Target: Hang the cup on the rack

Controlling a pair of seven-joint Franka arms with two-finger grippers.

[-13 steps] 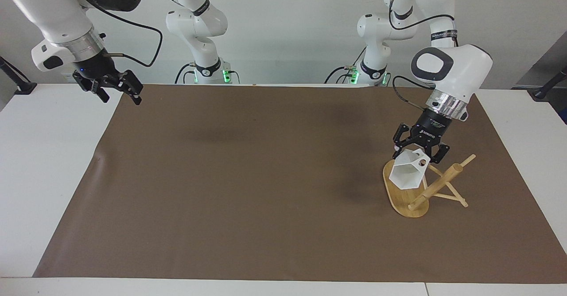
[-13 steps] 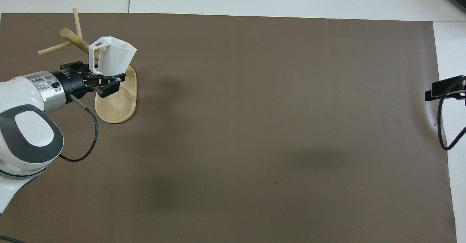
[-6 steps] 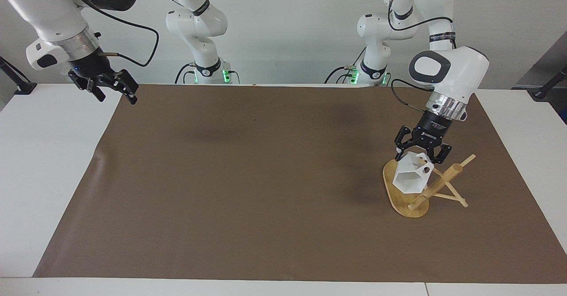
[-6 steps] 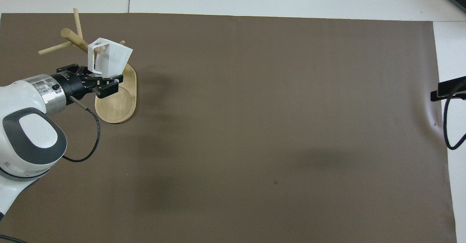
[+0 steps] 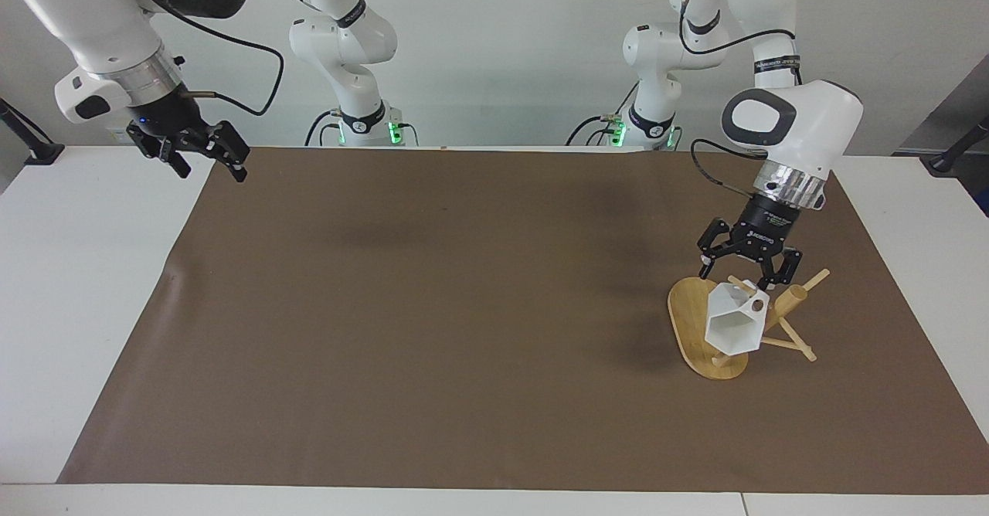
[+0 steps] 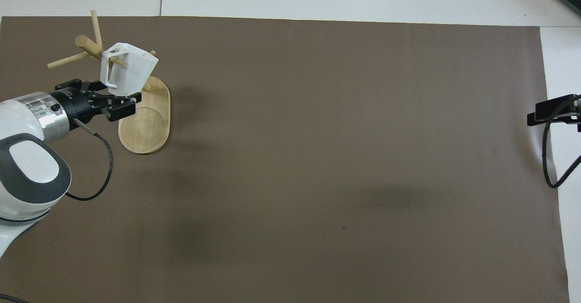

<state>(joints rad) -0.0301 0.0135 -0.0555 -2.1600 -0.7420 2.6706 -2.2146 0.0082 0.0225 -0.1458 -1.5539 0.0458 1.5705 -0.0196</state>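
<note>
The white faceted cup [image 5: 732,329] [image 6: 130,69] hangs by its handle hole on a thin peg of the bamboo rack [image 5: 689,323] [image 6: 146,128], mouth turned away from the robots. The rack stands toward the left arm's end of the table. My left gripper [image 5: 743,275] [image 6: 105,98] hovers just above the cup's handle, open and no longer touching the cup. My right gripper [image 5: 213,168] [image 6: 547,114] hangs open and empty over the brown mat's corner at the right arm's end, where that arm waits.
A brown mat [image 5: 463,307] covers most of the white table [image 5: 77,284]. The rack's other pegs [image 5: 811,278] stick out sideways around the post. A black cable [image 6: 97,176] loops from the left wrist.
The left gripper opened and let go of the cup, which dropped along the peg and now hangs by itself. The gripper drew back a little. The right gripper swayed slightly.
</note>
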